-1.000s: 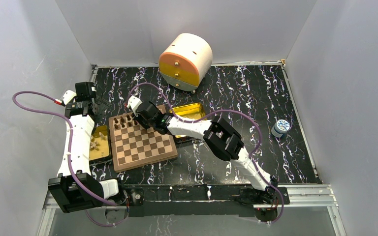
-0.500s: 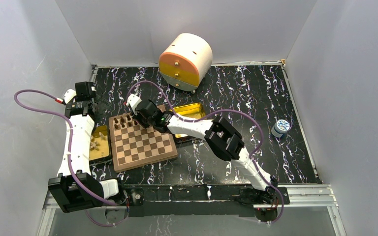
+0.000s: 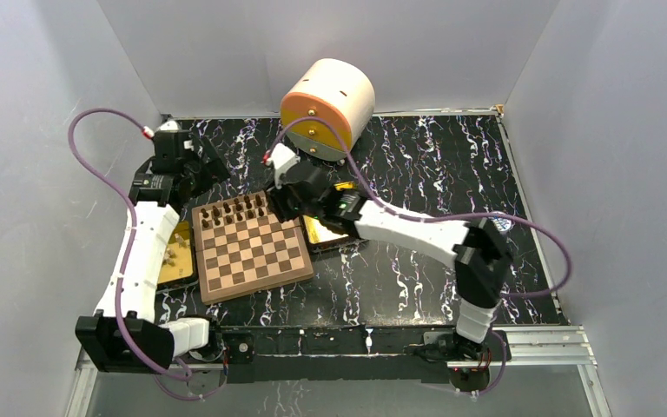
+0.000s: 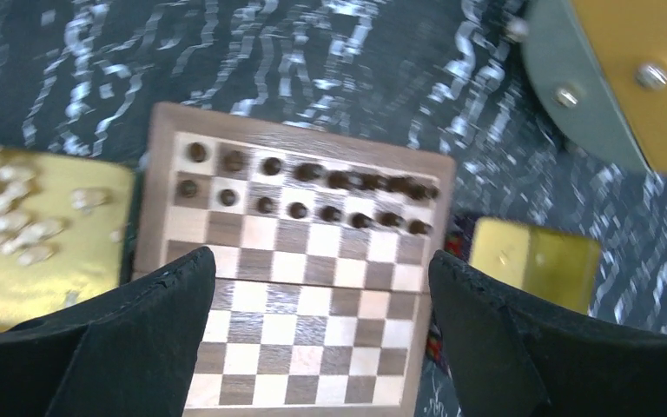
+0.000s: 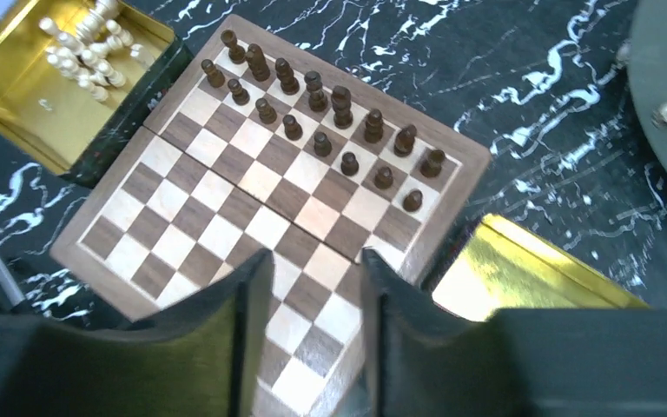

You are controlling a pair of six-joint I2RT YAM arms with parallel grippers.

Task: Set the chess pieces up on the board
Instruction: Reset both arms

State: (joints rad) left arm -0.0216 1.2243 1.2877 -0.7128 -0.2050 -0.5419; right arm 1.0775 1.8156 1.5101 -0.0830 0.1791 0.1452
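The board lies left of centre on the black marbled table. The dark chess pieces stand in two rows along its far edge, also seen in the left wrist view and the right wrist view. My left gripper hovers beyond the board's far left corner; in its wrist view the jaws are wide open and empty above the board. My right gripper hovers over the board's far right corner; in its wrist view the jaws are apart and empty above the board.
A gold tin with pale pieces sits left of the board. Another gold tin lies at its right edge. A cream and orange drawer unit stands at the back. A small blue-white can is at the right.
Both arms have risen, the left gripper swinging right and toward the back of the table, the right gripper moving right, off the board's far row. The two dark rows now reach across the board's far edge.
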